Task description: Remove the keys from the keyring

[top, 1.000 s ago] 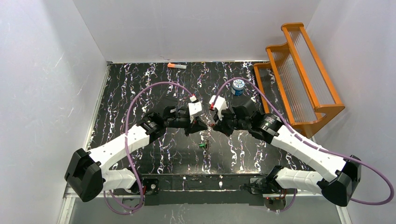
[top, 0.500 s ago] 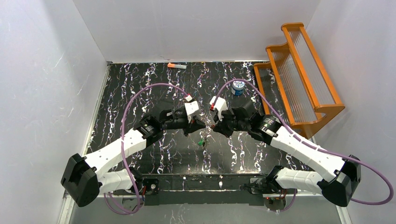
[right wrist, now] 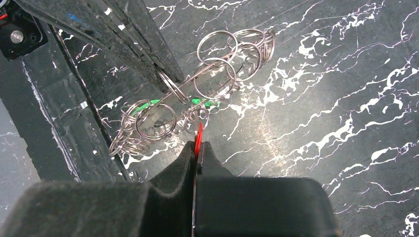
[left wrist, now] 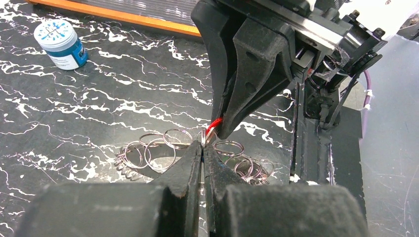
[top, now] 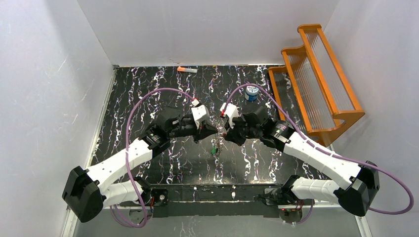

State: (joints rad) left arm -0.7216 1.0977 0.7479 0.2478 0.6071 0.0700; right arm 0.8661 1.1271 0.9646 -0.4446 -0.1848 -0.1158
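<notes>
Precariously, the left gripper [left wrist: 202, 152] nips shut on the tangled silver wire-loop keyring [right wrist: 207, 88] while the right gripper [right wrist: 197, 148] clamps the tiny red plastic-headed key [right wrist: 198, 134]; a skewed pull could break either grip.

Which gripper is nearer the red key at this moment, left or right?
Right. The right gripper has its jaws shut on the red key, pinching its head. The left gripper sits just beside the key, facing the right one, jaws shut on a silver ring.
</notes>
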